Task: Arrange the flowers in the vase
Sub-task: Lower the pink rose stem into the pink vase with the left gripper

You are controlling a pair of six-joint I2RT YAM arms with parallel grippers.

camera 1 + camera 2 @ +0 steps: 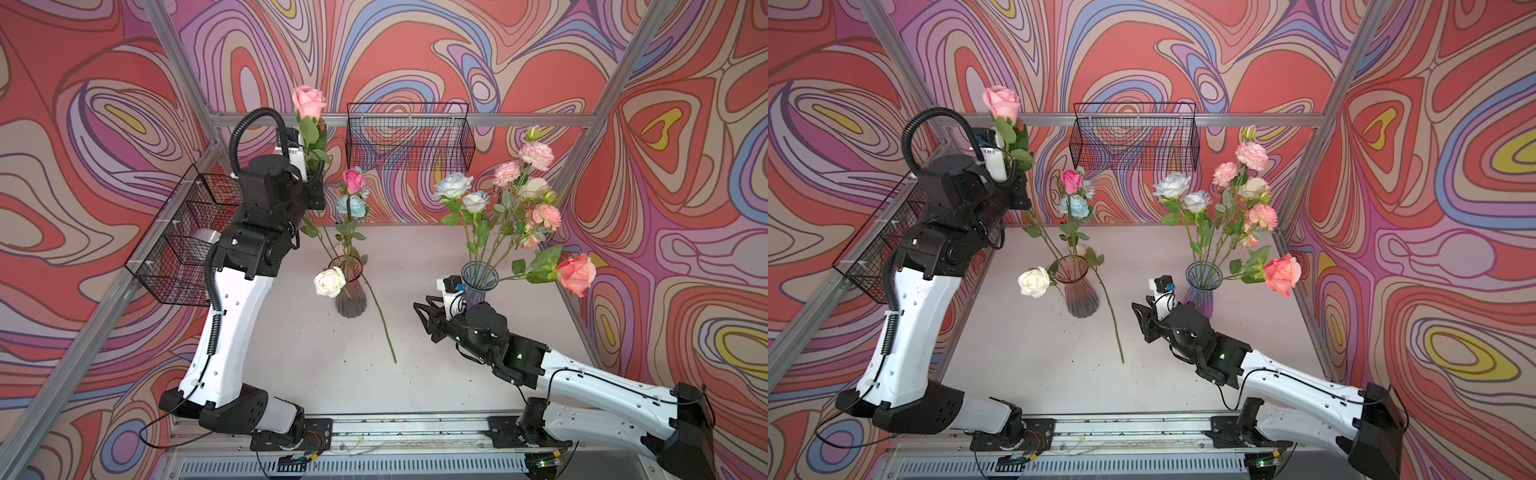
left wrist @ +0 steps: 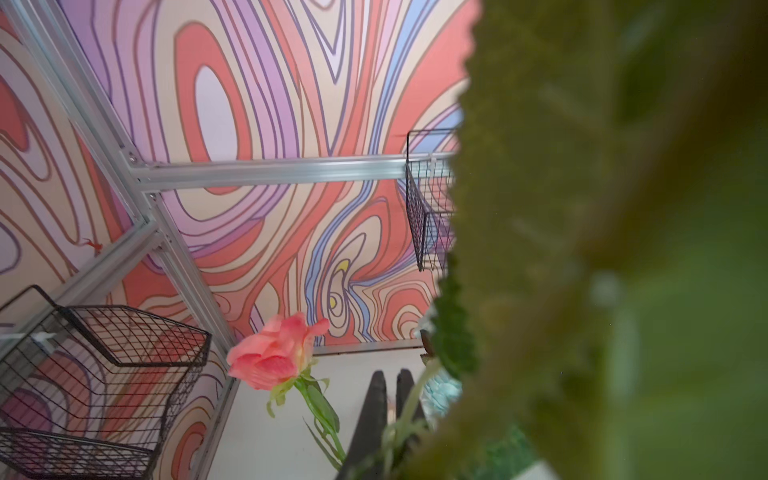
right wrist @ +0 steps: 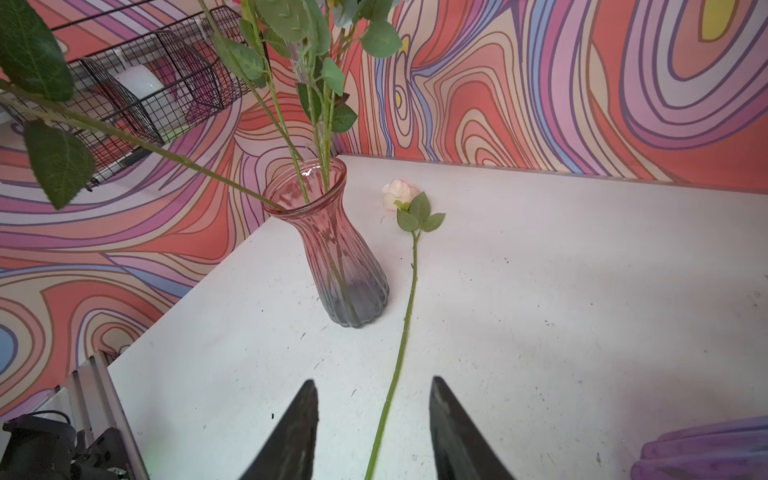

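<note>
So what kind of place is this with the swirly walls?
Probably a robot practice booth, not a shop: two robot arms on a rail, and swirly walls on a metal frame.

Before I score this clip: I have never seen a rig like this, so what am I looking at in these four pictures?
Two robot arms are mounted at the front edge of a white table. Two pictures look down on the whole scene from overhead and are nearly identical. The other two come from a camera on each arm's wrist. On the table stand a pink vase and a purple vase, both already holding flowers, and one loose flower lies beside the pink vase. The left gripper is shut on the stem of a pink rose, held high near the back left corner. The right gripper is open and empty, well above the table, and its wrist view looks along the loose flower's stem.
</note>
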